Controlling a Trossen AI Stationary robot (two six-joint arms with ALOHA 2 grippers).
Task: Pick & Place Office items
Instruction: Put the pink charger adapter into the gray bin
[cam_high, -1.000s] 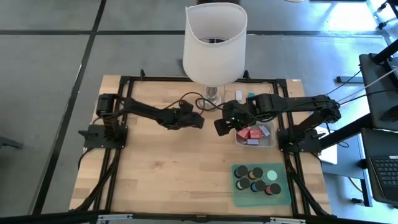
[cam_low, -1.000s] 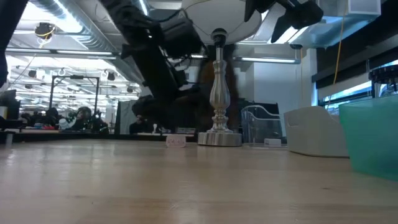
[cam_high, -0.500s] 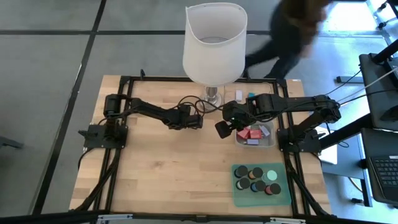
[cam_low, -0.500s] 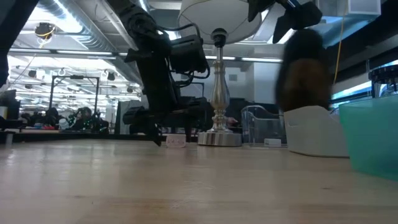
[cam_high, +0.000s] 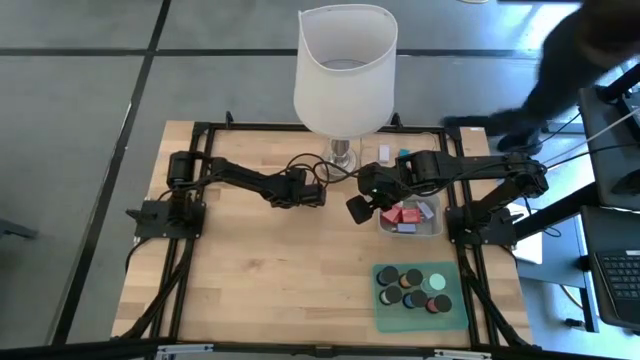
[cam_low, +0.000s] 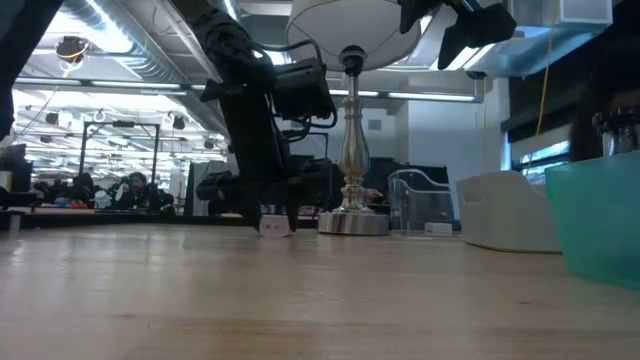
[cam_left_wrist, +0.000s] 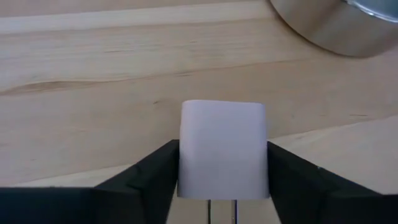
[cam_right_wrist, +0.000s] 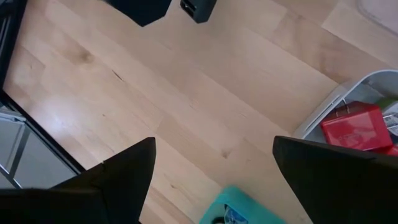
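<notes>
A small white block (cam_left_wrist: 222, 137) lies on the wooden table just left of the lamp's metal base (cam_left_wrist: 336, 22); in the low view the white block (cam_low: 275, 227) sits on the tabletop. My left gripper (cam_high: 318, 193) is down at the block and shut on it. My right gripper (cam_high: 357, 208) hangs open above the table beside the clear tray (cam_high: 432, 228), with nothing between its fingers (cam_right_wrist: 134, 162). Black round pieces and one mint-green disc (cam_high: 437, 281) lie on the green mat (cam_high: 380, 318). My left gripper pinches the white block's two opposite sides (cam_left_wrist: 184, 155) between its two fingers (cam_left_wrist: 158, 171). The fingers slant down from the table's left. Two thin metal prongs (cam_left_wrist: 221, 210) on the block point back toward the gripper. The block's underside rests on the table.
The big white-shaded lamp (cam_high: 345, 70) stands at the far middle, close to both grippers. The clear tray holds red and pink blocks (cam_high: 405, 214). A person (cam_high: 580, 60) moves beyond the table's far right corner. Bare wood lies near and left.
My left gripper has dropped to the table, tipped further down and shut on the white block, which stays on the tabletop. A person has walked past behind the table toward the right.
</notes>
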